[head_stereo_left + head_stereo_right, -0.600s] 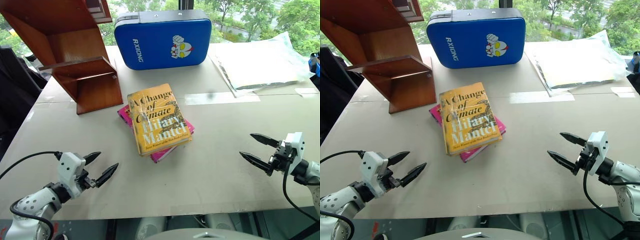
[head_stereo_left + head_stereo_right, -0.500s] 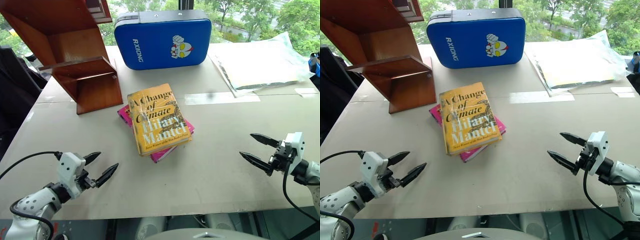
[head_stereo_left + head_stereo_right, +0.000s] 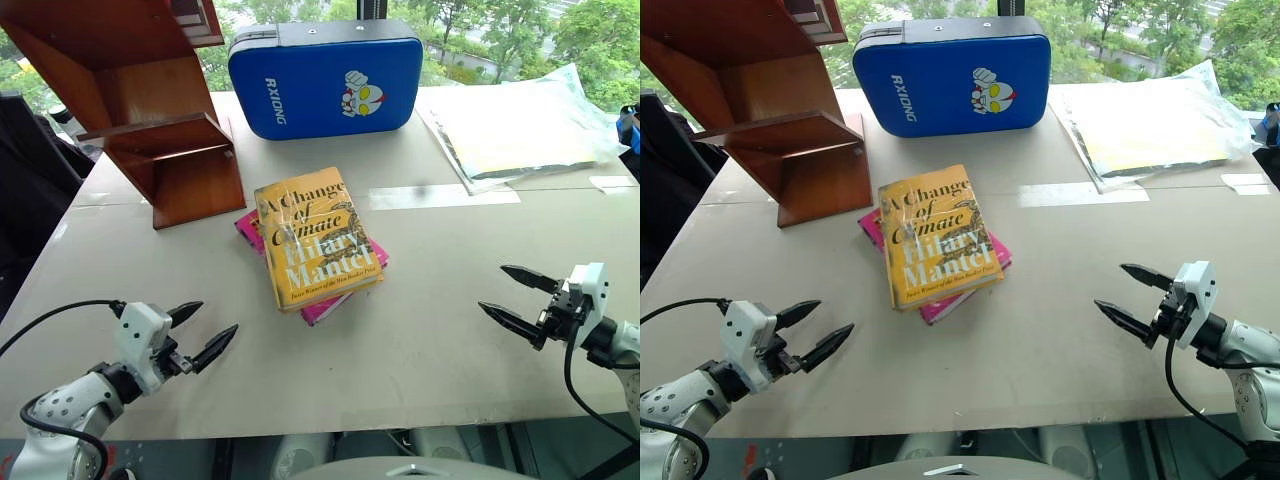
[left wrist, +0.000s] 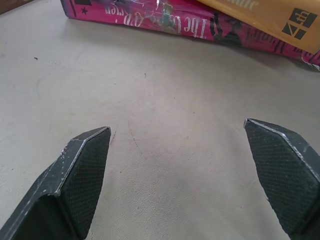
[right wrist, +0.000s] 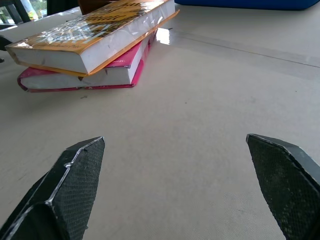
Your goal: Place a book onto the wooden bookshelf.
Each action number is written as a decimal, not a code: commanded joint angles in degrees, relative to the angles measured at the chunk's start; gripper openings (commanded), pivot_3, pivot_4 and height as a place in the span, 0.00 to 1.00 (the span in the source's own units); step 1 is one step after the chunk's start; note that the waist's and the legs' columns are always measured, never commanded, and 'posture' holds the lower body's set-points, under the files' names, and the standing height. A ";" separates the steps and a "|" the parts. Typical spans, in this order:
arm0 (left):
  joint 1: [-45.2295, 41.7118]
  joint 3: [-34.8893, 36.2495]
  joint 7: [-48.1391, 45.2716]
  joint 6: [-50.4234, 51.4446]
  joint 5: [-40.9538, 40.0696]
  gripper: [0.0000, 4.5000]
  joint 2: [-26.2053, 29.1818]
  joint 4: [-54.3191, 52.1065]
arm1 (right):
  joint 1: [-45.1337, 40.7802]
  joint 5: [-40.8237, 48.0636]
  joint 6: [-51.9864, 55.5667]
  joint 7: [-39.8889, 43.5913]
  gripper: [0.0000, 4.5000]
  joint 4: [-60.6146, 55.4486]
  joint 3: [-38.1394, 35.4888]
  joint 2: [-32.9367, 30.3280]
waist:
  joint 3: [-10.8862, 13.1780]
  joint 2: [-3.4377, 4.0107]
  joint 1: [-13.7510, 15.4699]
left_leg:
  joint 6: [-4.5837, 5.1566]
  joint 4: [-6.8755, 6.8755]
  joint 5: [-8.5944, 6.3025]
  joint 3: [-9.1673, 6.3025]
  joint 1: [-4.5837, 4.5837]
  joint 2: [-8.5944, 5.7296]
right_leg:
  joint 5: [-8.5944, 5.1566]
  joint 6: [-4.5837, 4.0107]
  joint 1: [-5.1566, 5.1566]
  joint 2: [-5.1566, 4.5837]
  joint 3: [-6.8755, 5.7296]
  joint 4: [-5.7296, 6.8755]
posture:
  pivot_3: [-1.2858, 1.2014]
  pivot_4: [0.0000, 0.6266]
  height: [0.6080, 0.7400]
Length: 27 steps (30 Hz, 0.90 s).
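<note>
The book, the thick yellow-orange hardback, lies flat in the middle of the frame, stacked askew on a thinner pink book so that its corners overhang, and the wooden bookshelf stands in the upper left, close beside it on the same table. I judge the step in hand to be the reach and pick-up, with nothing yet lifted. To do it well I would bring both sides in low and level, take the yellow book by its long edges where it overhangs the pink one, and lift only the top volume; the glossy jacket looks slippery, so I would seat my pads on the boards and not on the jacket's loose edge. My left gripper sits in the lower left of the frame, its fingers spread wide, holding nothing and touching nothing, pointing toward the stack. My right gripper is at the lower right, likewise fully apart and empty, hanging over bare tabletop well short of the books. Behind the stack, at the top centre, stands a blue padded case, and a clear plastic sheet lies at the upper right.
</note>
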 commanded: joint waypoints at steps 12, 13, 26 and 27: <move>-3.89 4.62 -4.15 0.24 -1.85 0.98 5.73 2.44 | -10.98 -5.60 5.24 -11.91 1.00 -0.85 5.43 3.13 | 0.01 -0.04 -0.27 | -0.01 0.10 0.01 0.05 0.05 0.13 | 0.15 -0.25 0.00 0.10 -0.02 0.04 | 0.52 0.24 1.00; -5.36 5.53 -5.28 1.23 -3.12 0.98 7.18 3.38 | -13.80 -7.29 6.47 -14.59 1.00 0.00 7.05 4.35 | 0.00 -0.07 -0.26 | -0.01 0.14 0.01 0.05 0.05 0.18 | 0.19 -0.29 0.00 0.10 -0.06 0.04 | 0.52 0.24 1.00; -9.76 15.03 -21.33 11.67 -14.97 1.00 19.68 0.70 | -48.69 -22.89 5.69 -28.93 0.39 29.12 22.26 24.75 | 0.14 -0.18 -1.80 | -0.22 0.13 0.12 0.15 -0.04 0.41 | 0.47 -0.29 -0.22 0.48 -0.32 0.15 | 0.52 0.24 1.00; -9.37 16.03 -22.03 12.22 -14.80 1.00 20.37 0.56 | -50.59 -23.60 4.86 -28.90 0.26 31.74 22.91 25.98 | 0.14 -0.18 -1.82 | -0.24 0.08 0.12 0.15 -0.04 0.41 | 0.47 -0.29 -0.24 0.47 -0.32 0.14 | 0.52 0.24 1.00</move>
